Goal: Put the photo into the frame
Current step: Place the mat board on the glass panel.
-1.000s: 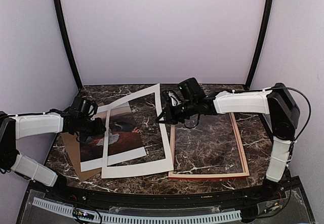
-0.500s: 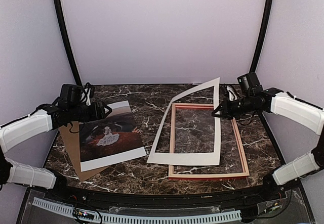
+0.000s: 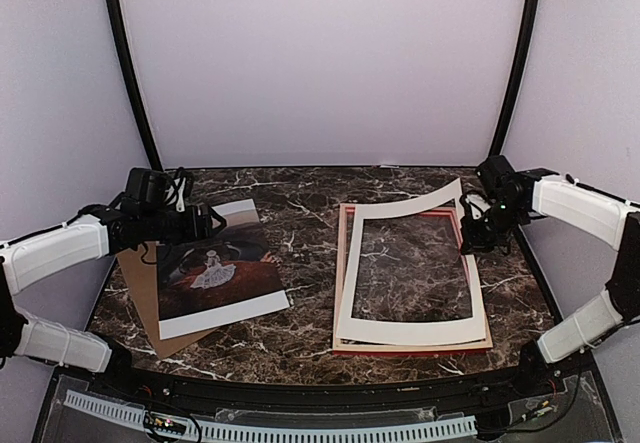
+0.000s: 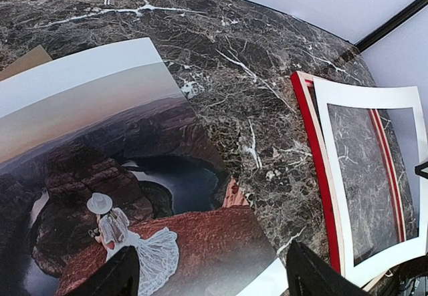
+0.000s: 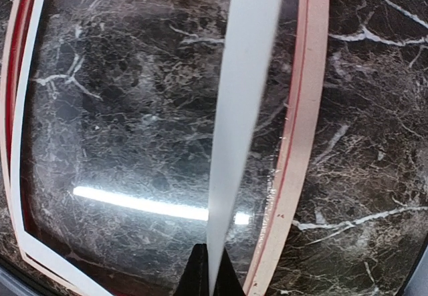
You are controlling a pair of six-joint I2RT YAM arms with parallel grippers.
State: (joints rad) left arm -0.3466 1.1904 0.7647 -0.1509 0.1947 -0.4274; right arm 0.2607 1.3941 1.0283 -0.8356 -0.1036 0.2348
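The table [image 3: 300, 193] carries it all, and the frame [image 3: 390, 208] lies flat on it. The mat [image 3: 410, 331] is draped over the frame, slightly askew, with its corner at the frame's far right lifted and bowed. The photo [image 3: 215, 263] lies face up well left of the frame, not touching it, on the board [image 3: 140, 288].

The left gripper [image 3: 203, 225] hovers left of the frame over the photo's far edge, jaws wide and holding nothing. The right gripper [image 5: 208, 272], over the frame's right rail, is pinched shut on the mat's edge.

Likely risks:
- If the mat is let go while askew, it may settle across a rail instead of inside the frame, and the photo would then sit crooked.
- Pulling on the mat to square it could drag the frame along or crease the thin card at the pinch.
- The photo lies flat, so the left claw may slip off its edge, crumple it, or lift the board with it.
- Carried towards the frame, the limp print could sag and catch the left rail
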